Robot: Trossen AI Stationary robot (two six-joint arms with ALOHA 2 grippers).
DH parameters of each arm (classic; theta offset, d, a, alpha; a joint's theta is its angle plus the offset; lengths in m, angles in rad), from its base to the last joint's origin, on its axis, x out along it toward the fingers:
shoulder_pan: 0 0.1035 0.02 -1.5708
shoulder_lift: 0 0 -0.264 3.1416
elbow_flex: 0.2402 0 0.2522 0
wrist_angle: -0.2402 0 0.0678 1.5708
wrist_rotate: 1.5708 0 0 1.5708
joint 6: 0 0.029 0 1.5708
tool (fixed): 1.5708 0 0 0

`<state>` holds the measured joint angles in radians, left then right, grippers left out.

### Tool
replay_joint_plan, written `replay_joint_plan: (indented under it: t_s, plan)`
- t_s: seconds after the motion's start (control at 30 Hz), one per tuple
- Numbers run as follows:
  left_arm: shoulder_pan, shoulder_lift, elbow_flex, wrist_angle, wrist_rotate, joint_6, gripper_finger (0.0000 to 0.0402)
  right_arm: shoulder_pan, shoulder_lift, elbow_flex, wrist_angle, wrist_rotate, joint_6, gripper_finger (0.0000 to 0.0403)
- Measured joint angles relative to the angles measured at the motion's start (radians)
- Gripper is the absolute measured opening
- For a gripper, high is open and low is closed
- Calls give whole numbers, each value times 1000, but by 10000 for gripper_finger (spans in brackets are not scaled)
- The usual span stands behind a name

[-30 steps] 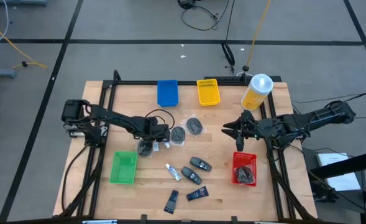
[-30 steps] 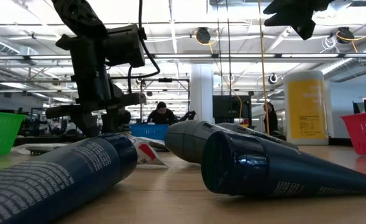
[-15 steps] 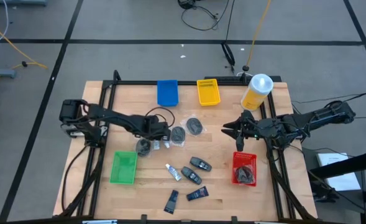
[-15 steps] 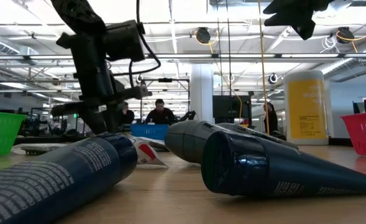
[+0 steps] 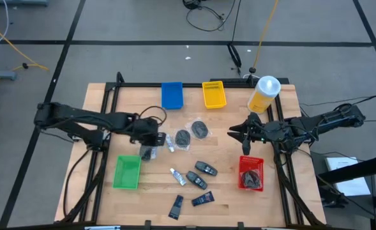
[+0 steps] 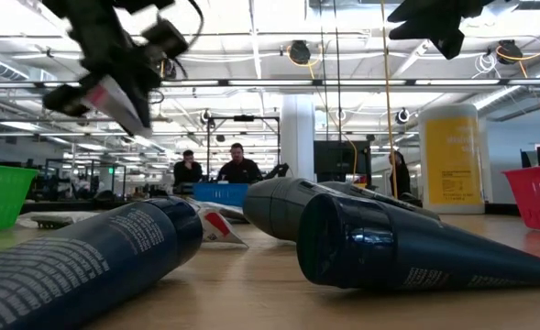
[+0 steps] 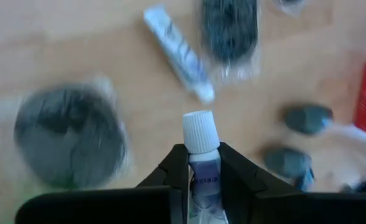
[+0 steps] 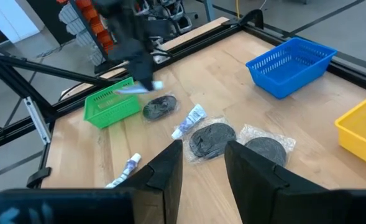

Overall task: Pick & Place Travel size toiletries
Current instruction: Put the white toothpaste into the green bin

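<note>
White-capped tube (image 7: 201, 163) pinched between left claw (image 7: 201, 167) fingers, above table; right claw (image 8: 202, 163) spread

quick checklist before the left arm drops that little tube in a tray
1. Left hand shut on the small white-capped tube: ok.
2. Tube lifted off the table: ok, the low view shows it in the air.
3. Hand over the green tray: not ok, it hangs beside the tray's far edge.
4. Green tray has room: ok, it looks empty.
5. Right hand out of the way: ok, open above the red tray.
6. Which tray is meant: cannot tell.
</note>
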<state>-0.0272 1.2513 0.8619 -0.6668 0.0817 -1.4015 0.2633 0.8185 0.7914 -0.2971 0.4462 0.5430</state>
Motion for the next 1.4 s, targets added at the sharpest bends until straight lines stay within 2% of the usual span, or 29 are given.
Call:
replay_joint_plan:
  t_s: [0.13,0.3,0.43,0.73,1.03,1.3,1.4]
  plan:
    - [-100,-84,0,-101,8,-121,46,-18,0,0,0,-1,-6,111]
    - [-257,-130,0,-242,8,-302,45,-38,0,0,0,-2,-13,111]
    - [-389,-125,1,-350,8,-458,57,-57,0,0,0,-2,-17,111]
    - [-586,-56,-1,-379,-73,-756,61,-79,0,0,0,-2,-36,111]
    - [-623,58,-2,-416,-92,-773,62,-79,0,0,0,-6,-72,111]
    - [-610,79,-2,-415,-103,-677,64,-79,3,0,-1,-6,-97,111]
    - [-597,79,-2,-414,-110,-636,77,-79,12,0,-1,-6,-134,112]
